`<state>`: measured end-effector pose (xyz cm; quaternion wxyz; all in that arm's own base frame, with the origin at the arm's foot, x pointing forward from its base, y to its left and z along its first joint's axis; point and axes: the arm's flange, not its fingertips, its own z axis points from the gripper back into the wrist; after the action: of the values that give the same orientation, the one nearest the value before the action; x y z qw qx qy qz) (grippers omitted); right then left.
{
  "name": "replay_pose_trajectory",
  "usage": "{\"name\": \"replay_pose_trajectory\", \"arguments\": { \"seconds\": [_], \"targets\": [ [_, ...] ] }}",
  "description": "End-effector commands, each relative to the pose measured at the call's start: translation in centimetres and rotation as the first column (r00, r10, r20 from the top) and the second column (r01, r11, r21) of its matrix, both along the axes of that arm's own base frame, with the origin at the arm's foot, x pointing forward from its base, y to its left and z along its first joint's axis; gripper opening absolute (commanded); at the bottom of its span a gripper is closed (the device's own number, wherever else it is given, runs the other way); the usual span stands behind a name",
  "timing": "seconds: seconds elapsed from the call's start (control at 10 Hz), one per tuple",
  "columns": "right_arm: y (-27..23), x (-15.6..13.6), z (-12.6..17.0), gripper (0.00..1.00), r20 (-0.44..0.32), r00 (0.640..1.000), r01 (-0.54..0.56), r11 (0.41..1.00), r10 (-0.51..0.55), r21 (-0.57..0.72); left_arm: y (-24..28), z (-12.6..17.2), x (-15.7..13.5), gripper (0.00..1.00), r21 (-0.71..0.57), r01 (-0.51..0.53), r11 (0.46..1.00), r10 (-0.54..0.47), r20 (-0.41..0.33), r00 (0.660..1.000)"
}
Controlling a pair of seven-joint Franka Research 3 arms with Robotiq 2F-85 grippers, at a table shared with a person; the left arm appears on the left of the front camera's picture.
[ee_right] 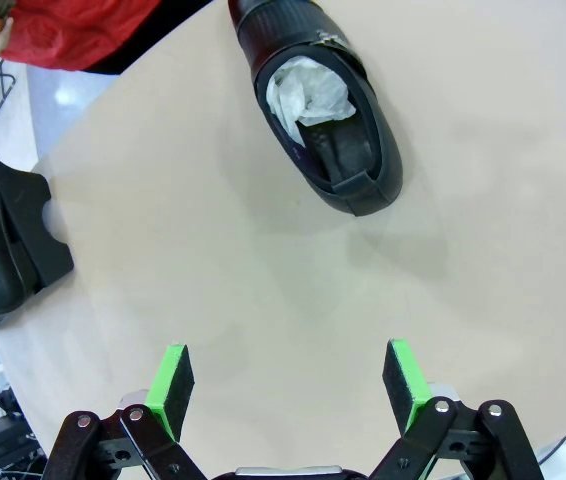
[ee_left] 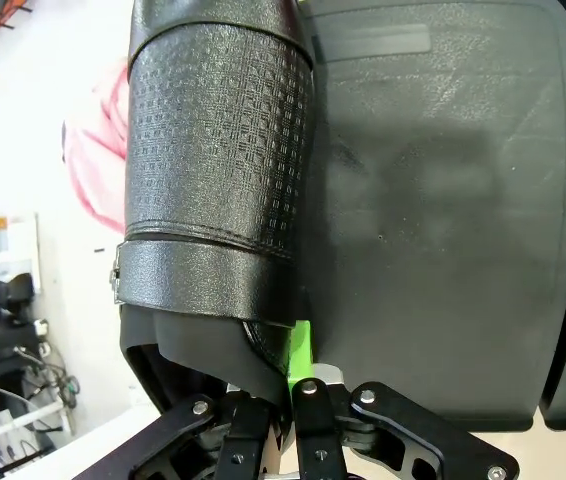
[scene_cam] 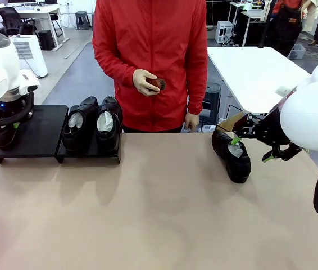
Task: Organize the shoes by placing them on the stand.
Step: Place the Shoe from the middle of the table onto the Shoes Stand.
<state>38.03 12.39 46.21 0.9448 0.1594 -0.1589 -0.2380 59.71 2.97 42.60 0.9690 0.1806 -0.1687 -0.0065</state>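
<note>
My left gripper is shut on the side rim of a black shoe with a textured upper. It holds that shoe at the left end of the black stand; whether it touches the top I cannot tell. Two glossy shoes with white paper inside sit side by side on the stand's right section. Another shoe lies on the table at the right, and my right gripper hovers open just beside and above it. In the right wrist view this shoe lies ahead of the open fingers.
A person in a red jacket stands at the far side, holding a small brown brush in one hand. The tan table stretches wide between the stand and the right shoe. A white table stands behind at the right.
</note>
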Motion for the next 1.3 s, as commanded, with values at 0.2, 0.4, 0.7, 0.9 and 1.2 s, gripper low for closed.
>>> {"name": "replay_pose_trajectory", "arguments": {
  "seconds": [0.2, 0.4, 0.7, 0.9, 1.2],
  "targets": [
    [-0.1, 0.2, 0.0, 1.00, 0.012, 1.000, -0.017, 1.000, 0.016, 0.010, 0.6, -0.1, -0.1, 0.35, -0.025, 0.004, 1.000, -0.003, 0.021, 1.000],
    [-0.1, 0.2, 0.0, 1.00, 0.012, 1.000, -0.017, 1.000, 0.016, 0.010, 0.9, 0.4, -0.4, 0.73, -0.088, -0.055, 0.995, 0.061, 0.065, 0.996],
    [-0.1, 0.2, 0.0, 1.00, 0.012, 1.000, -0.017, 1.000, 0.016, 0.010, 0.9, 1.2, -1.2, 1.00, -0.146, -0.086, 0.985, 0.101, 0.098, 0.990],
    [-0.1, 0.2, 0.0, 1.00, 0.012, 1.000, -0.017, 1.000, 0.016, 0.010, 0.3, 2.6, -2.6, 1.00, -0.146, -0.069, 0.987, 0.092, 0.158, 0.983],
    [-0.1, 0.2, 0.0, 1.00, 0.012, 1.000, -0.017, 1.000, 0.016, 0.010, 0.9, 1.7, -0.5, 1.00, -0.141, -0.081, 0.987, 0.094, 0.089, 0.992]
  ]
}}
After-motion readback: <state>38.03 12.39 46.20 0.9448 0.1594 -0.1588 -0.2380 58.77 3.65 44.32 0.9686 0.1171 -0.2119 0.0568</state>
